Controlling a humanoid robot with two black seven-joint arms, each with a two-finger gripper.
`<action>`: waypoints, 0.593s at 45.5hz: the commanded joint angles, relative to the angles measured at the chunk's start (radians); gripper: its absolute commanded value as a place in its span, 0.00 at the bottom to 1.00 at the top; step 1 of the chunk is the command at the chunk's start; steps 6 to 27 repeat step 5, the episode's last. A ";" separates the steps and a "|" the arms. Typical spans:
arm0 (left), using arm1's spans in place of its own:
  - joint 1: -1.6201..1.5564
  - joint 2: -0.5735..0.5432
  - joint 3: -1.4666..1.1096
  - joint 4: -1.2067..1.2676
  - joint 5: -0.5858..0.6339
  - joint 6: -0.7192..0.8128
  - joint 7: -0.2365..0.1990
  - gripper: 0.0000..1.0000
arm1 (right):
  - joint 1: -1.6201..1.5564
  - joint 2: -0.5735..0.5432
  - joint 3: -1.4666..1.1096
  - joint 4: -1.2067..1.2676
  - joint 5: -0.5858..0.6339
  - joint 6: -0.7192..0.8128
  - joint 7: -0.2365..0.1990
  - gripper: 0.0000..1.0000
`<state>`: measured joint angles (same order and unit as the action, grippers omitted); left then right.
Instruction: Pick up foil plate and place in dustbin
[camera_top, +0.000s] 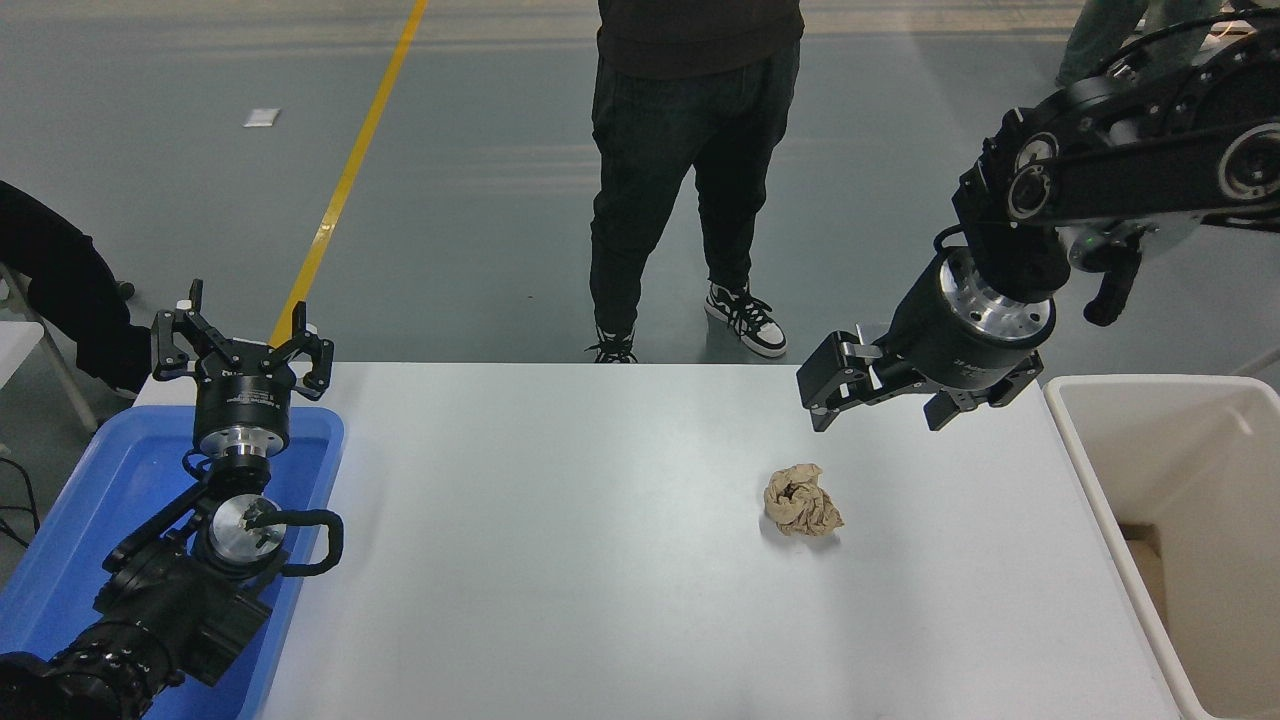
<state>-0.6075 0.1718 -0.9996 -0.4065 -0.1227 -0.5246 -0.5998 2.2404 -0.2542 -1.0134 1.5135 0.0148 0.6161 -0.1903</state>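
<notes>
Two grippers in view, no foil plate anywhere on show. At lower left, parked above a blue tray (90, 500): left gripper (240, 345), fingers splayed apart, holding nothing. Across the middle, only bare white table (560, 560), with a person (690, 150) in dark clothes standing beyond the far edge. Right of centre, a crumpled tan paper ball (802, 500) lying alone on the tabletop; not the task's thing. Above and just beyond it, hanging in the air: right gripper (880, 410), fingers apart and empty, pointing left and down from an arm entering at the upper right. At the far right, against the table's edge: the dustbin (1160, 382), cream, with a little brown cardboard visible low inside and nothing silver in the part that shows.

As for the plate's whereabouts: not on the table, not in either gripper, not visible in the bin; perhaps deeper in the bin or out of frame, impossible to say. As for handling, judging from the task wording alone: probably very light, thin and easily crushed or bent, slick on the flat. Best taken by the raised rim, pinched gently along one side.
</notes>
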 joint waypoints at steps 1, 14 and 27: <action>0.000 0.000 -0.001 0.000 0.000 0.000 0.000 0.99 | 0.001 0.007 0.027 0.001 0.007 0.004 0.003 1.00; 0.000 0.000 -0.001 0.000 0.000 0.000 0.000 0.99 | 0.001 0.009 0.029 0.001 0.005 0.004 0.003 1.00; 0.000 0.000 -0.001 0.000 0.000 0.000 0.000 0.99 | 0.001 0.009 0.029 0.001 0.005 0.004 0.003 1.00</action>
